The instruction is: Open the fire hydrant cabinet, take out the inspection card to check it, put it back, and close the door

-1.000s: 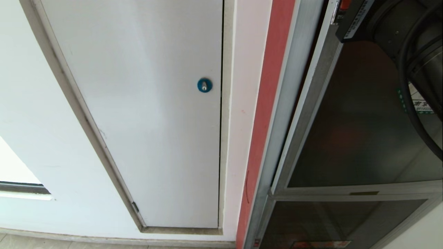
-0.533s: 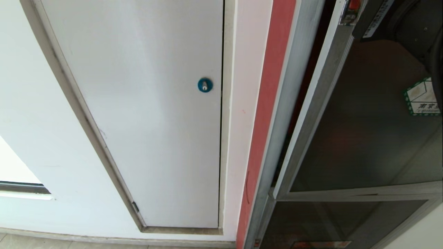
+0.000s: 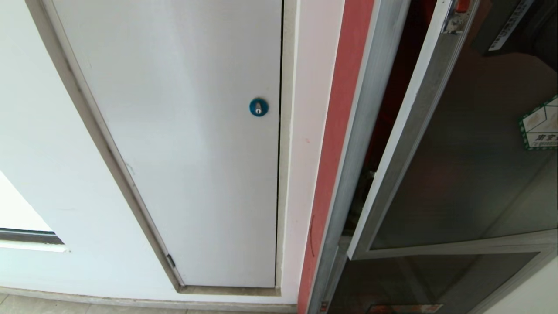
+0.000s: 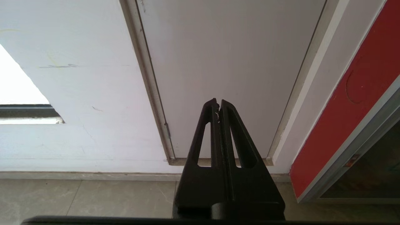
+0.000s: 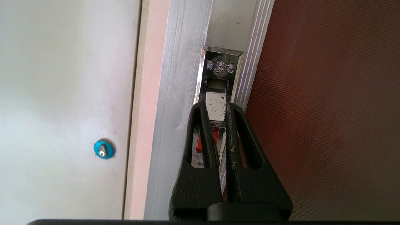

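Since a second ago the door (image 3: 457,174) has swung farther out from the fire hydrant cabinet (image 3: 348,131), and a wider dark red gap shows along its frame. Its green-edged sticker (image 3: 539,126) has moved toward the right edge of the head view (the print on it is too small to read). The right gripper (image 5: 217,107) is pinched on the shiny metal latch (image 5: 218,84). Just past its fingertips the latch bears stamped signs around a flower mark. Off to one side is the blue lock (image 5: 103,149). The left gripper (image 4: 218,104) hangs pressed together near the white panel (image 4: 225,62).
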### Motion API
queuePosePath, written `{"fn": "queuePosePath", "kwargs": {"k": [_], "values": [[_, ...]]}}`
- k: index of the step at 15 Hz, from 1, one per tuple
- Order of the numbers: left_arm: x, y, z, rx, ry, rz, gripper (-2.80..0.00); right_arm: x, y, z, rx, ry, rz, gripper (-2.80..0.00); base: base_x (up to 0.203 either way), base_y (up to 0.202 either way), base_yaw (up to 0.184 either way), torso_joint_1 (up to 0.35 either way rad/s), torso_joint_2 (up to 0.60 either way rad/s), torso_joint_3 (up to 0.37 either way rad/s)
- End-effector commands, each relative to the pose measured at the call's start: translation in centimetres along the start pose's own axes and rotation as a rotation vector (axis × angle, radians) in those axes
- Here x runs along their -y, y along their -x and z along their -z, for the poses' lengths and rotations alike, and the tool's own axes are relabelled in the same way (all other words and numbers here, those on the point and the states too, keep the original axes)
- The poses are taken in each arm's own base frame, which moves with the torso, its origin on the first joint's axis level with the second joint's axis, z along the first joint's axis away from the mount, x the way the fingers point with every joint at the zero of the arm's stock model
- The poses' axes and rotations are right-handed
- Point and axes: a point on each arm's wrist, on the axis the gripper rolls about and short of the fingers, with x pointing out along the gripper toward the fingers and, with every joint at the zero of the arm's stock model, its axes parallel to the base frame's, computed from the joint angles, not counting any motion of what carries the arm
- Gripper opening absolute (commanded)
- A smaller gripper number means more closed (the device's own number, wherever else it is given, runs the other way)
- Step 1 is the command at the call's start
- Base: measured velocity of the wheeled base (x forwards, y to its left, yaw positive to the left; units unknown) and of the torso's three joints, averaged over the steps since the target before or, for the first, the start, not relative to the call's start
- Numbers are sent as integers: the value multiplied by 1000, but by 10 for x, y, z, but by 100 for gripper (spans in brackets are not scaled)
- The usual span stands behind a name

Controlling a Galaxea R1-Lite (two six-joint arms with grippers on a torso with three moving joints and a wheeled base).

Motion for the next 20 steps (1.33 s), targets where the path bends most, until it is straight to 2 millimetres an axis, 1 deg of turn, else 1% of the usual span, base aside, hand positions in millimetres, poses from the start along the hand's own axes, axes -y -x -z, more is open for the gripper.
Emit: {"fn": "queuePosePath", "kwargs": {"k": [1, 11, 14, 15, 20], "values": [[0, 0, 0, -1, 0, 0, -280, 5, 3, -4, 12, -10, 15, -280, 0, 0, 0, 0, 0, 0], [0, 0, 0, -1, 0, 0, -280, 0, 8, 10, -29, 24, -9, -280, 0, 0, 0, 0, 0, 0], [0, 0, 0, -1, 0, 0, -280, 0, 8, 11, -31, 25, -9, -280, 0, 0, 0, 0, 0, 0], [0, 0, 0, -2, 0, 0, -280, 0, 8, 11, -30, 24, -9, 0, 0, 0, 0, 0, 0, 0], [0, 0, 0, -1, 0, 0, -280, 2, 11, 9, -24, 21, -13, 0, 0, 0, 0, 0, 0, 0]]}}
